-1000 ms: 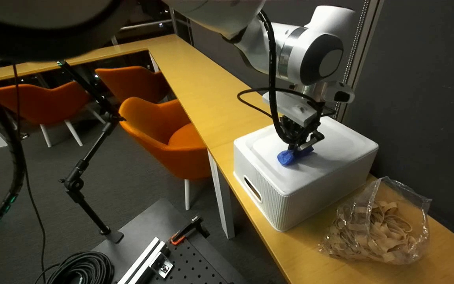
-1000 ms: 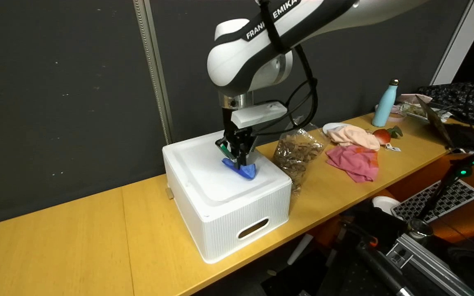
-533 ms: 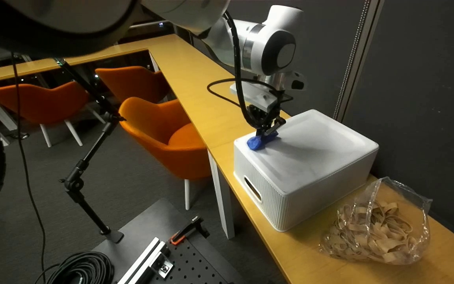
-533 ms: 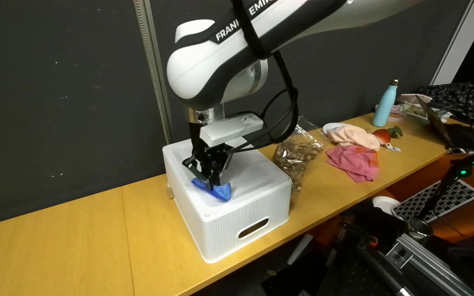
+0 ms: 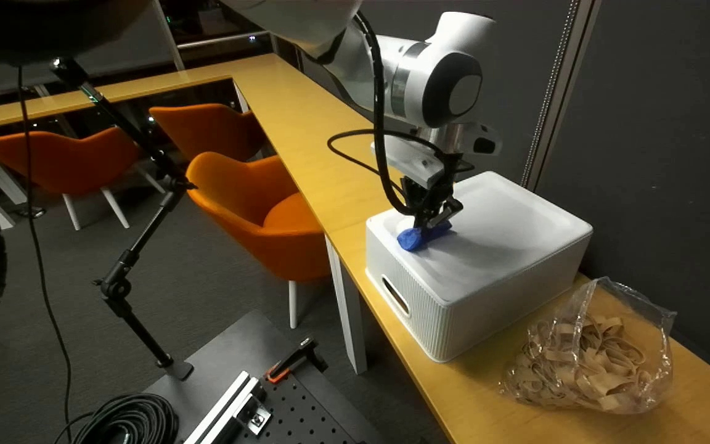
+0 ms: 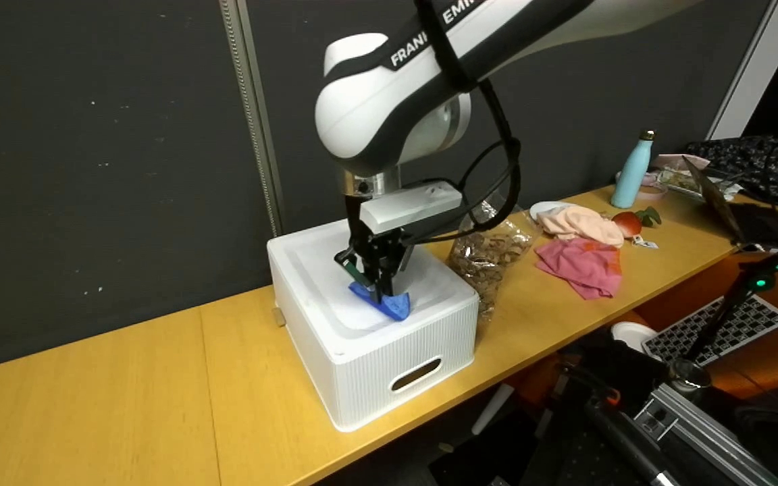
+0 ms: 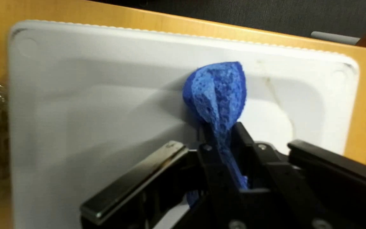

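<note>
Blue porous sponge (image 7: 216,90) clamped by the black gripper (image 7: 223,129), over a white ribbed plastic box (image 5: 509,302).
Wrist view, left to right: finger (image 7: 211,157), the sponge's squeezed middle, opposite finger (image 7: 245,136); its wide end flares past both tips.

Looks like matt, pitted foam on the blue sponge (image 7: 218,92), hard and mostly matt on the black fingers (image 7: 213,163). Reads as smooth plastic with a soft gleam on top of the white box (image 6: 375,374), finely ribbed down its walls. Shows faintly grained, satiny wood on the table (image 6: 92,391), glossy crinkled clear plastic on the bag (image 5: 589,364).
</note>
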Controlling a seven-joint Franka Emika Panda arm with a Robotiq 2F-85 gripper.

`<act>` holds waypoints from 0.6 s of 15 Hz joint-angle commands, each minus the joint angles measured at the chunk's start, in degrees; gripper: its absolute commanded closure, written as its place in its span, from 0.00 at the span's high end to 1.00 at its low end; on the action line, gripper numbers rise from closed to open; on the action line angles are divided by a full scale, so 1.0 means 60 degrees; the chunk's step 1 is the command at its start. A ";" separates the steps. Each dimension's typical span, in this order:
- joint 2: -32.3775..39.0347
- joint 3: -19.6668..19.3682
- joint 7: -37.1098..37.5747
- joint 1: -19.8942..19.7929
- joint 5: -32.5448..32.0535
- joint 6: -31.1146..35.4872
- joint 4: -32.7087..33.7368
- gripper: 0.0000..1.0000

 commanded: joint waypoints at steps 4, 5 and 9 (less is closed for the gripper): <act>0.0189 -0.0696 0.0249 -0.0979 0.0087 0.0799 -0.0702 0.05; 0.0337 -0.0767 0.0235 -0.1105 0.0069 0.0807 -0.0492 0.05; 0.1077 -0.0807 0.0051 -0.1447 0.0112 0.1075 0.0597 0.05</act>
